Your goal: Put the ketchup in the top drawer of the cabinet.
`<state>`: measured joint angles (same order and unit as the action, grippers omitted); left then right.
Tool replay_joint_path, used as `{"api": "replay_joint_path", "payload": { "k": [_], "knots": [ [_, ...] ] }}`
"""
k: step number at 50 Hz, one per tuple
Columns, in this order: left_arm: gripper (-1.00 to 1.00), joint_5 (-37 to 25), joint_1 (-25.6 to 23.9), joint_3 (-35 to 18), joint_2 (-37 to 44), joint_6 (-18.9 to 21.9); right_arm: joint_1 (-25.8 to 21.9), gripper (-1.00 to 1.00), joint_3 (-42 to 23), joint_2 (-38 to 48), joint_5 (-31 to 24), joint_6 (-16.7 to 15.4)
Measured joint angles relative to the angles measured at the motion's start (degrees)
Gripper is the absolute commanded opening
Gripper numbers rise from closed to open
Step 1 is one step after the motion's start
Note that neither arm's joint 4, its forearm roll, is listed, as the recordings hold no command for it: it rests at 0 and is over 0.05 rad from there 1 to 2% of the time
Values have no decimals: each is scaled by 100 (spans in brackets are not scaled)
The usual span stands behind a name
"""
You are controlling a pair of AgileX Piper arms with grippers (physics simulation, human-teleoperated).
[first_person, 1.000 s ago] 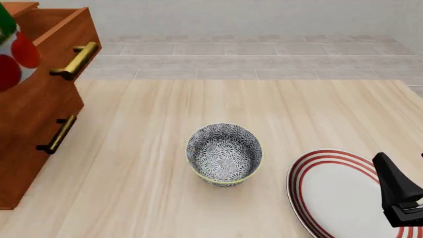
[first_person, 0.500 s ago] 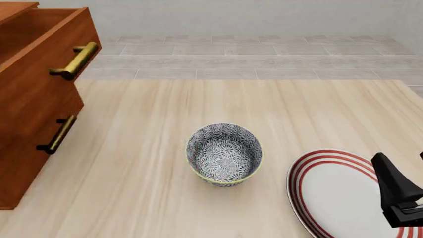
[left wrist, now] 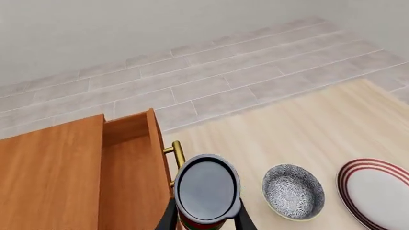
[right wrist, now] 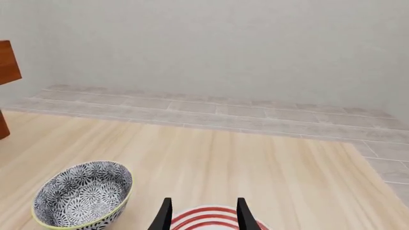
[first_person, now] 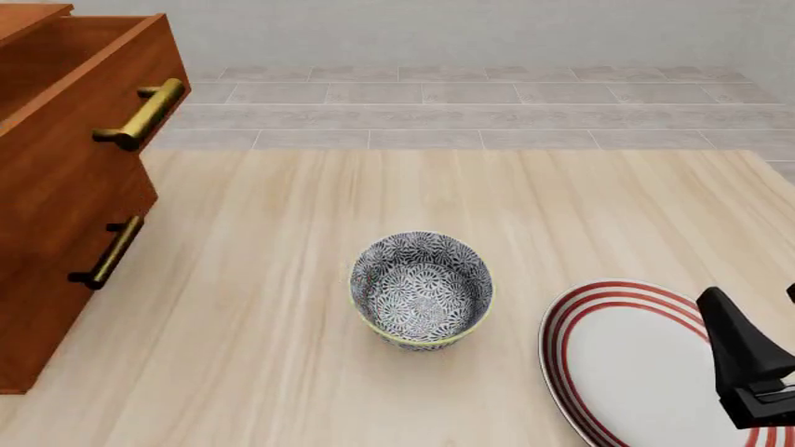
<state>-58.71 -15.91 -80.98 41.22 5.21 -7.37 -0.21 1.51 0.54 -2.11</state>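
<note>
In the left wrist view my left gripper (left wrist: 206,216) is shut on the ketchup (left wrist: 206,188). I see its dark grey round top and a strip of red label between the black fingers. It hangs high over the brass handle (left wrist: 176,153) and front edge of the open top drawer (left wrist: 128,163) of the reddish-brown cabinet (left wrist: 51,177). In the front view the cabinet (first_person: 56,214) stands at the left with the top drawer (first_person: 87,65) pulled out. The ketchup and left gripper are out of that view. My right gripper (right wrist: 204,213) is open and empty over the plate.
A grey patterned bowl (first_person: 420,289) sits mid-table. A white plate with red rings (first_person: 627,363) lies at the front right, under the right gripper (first_person: 751,368). The drawer below the top one has a dark handle (first_person: 110,253). A tiled floor lies beyond the table's far edge.
One second ago the ketchup showed at the front view's top left beside the open drawer; it has since left that view. The right gripper has barely moved.
</note>
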Motion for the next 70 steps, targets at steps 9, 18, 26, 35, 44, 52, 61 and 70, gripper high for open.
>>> {"api": "replay_joint_path", "payload": {
  "k": [9,18,26,35,44,52,61,70],
  "knots": [
    [-100,175,371,82,206,4,-2,100,0,-15,-7,12],
    [-100,391,703,288,386,27,3,100,-1,-29,-14,18],
    [-100,554,964,419,562,-17,18,100,-1,-22,-10,4],
    [-100,728,1224,566,695,-76,11,100,0,-4,-2,-14],
    [-100,940,1461,675,813,-81,-8,100,1,14,7,-36],
    [-100,1084,1685,681,947,-75,-38,100,1,26,14,-68],
    [-100,1265,1907,773,1083,-83,-66,100,2,44,23,-85],
    [-100,1380,2081,810,1205,-49,-80,100,2,64,34,-91]
  ]
}}
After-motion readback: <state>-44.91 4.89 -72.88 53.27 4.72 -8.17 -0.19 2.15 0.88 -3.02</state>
